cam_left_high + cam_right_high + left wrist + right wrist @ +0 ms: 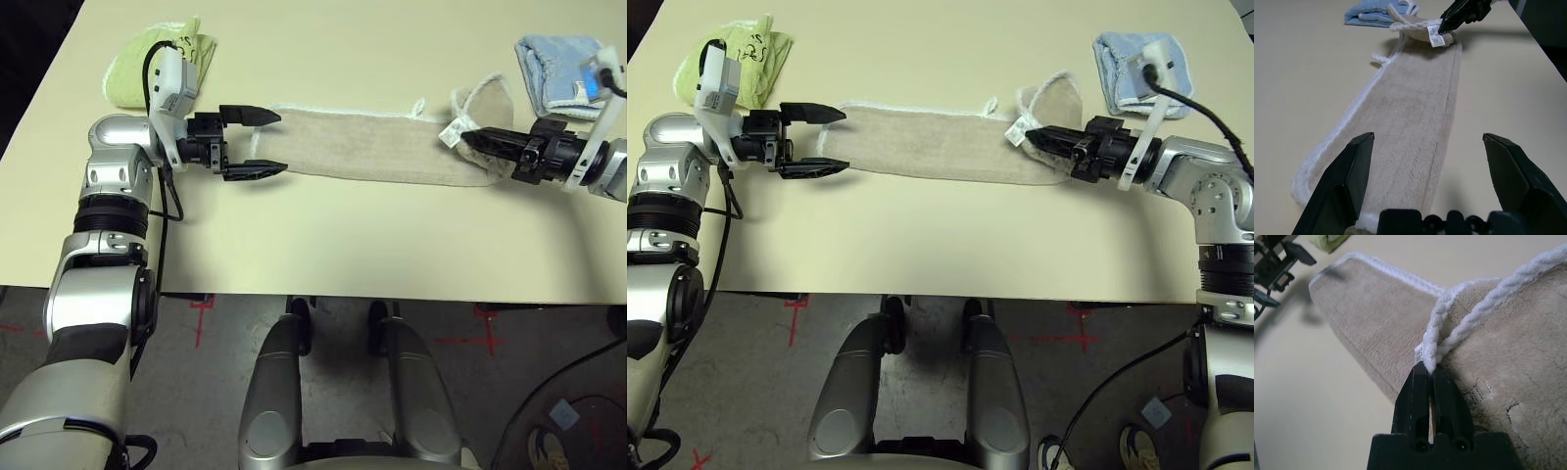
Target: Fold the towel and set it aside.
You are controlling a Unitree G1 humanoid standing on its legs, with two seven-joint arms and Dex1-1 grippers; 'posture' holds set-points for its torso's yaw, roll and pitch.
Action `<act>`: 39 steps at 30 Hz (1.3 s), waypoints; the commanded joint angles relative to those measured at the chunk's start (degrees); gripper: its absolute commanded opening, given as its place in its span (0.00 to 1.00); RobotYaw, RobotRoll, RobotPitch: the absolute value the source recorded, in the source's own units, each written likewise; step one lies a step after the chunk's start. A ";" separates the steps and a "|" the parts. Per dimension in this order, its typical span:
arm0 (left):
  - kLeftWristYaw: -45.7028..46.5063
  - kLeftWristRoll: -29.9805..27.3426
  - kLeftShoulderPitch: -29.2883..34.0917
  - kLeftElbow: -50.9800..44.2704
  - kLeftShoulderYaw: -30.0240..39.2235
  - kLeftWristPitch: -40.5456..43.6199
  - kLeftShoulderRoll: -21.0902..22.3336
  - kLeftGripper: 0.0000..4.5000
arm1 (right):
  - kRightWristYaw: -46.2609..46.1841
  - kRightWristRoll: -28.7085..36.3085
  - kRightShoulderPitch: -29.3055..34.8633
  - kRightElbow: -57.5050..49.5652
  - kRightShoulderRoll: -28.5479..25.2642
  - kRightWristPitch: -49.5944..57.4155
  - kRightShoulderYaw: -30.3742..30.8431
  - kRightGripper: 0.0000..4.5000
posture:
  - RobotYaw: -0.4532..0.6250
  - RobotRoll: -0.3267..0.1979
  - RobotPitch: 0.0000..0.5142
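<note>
Left eye view: a cream bench (323,245) seen from above, with a tan towel (362,147) lying across its middle as a long, narrow strip folded lengthwise, white stitched edging along its far side. The strip runs from the robot's left to its right.

The left gripper (257,143) hovers level at the strip's left end, pointing right along it. Its two black fingers (1342,181) stand wide apart, one on each side of the towel's end, gripping nothing.

The right gripper (1031,135) is at the other end, pointing left. Its fingers are pressed together on the towel's white edging, right beside a small white tag (1017,130). That end of the towel is lifted off the bench and curled back over the strip, so the corner stands up in a loose loop.

A green towel (749,54), folded, sits at the far left of the bench, behind the left wrist. A blue towel (1122,64), also folded, sits at the far right, behind the right wrist. Both are apart from the tan towel.
</note>
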 commanded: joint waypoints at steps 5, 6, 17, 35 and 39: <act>-1.37 0.34 -0.48 0.51 -0.54 -0.04 0.03 1.00 | 1.34 -0.12 0.42 -4.88 -0.34 3.31 1.27 0.00 | 0.41 0.62 0.71; -1.41 0.35 -0.49 0.56 -0.56 -0.07 -0.03 1.00 | 1.10 -0.35 0.37 -5.25 -0.29 3.68 1.54 0.00 | 0.41 0.62 0.71; -1.38 0.42 -0.74 0.28 -0.77 0.30 -0.28 1.00 | -1.41 -2.52 0.29 -5.98 3.26 5.44 3.44 0.00 | 0.42 0.62 0.72; -1.35 0.54 0.01 -0.95 -1.12 1.49 0.45 1.00 | 17.28 6.09 0.13 -6.47 2.91 -6.57 -4.67 0.92 | 0.41 0.62 0.72; -1.25 0.61 -0.19 -0.72 -1.25 1.46 0.16 1.00 | 17.62 1.52 -1.12 -3.76 3.14 -14.42 -3.59 1.00 | 0.40 0.62 0.72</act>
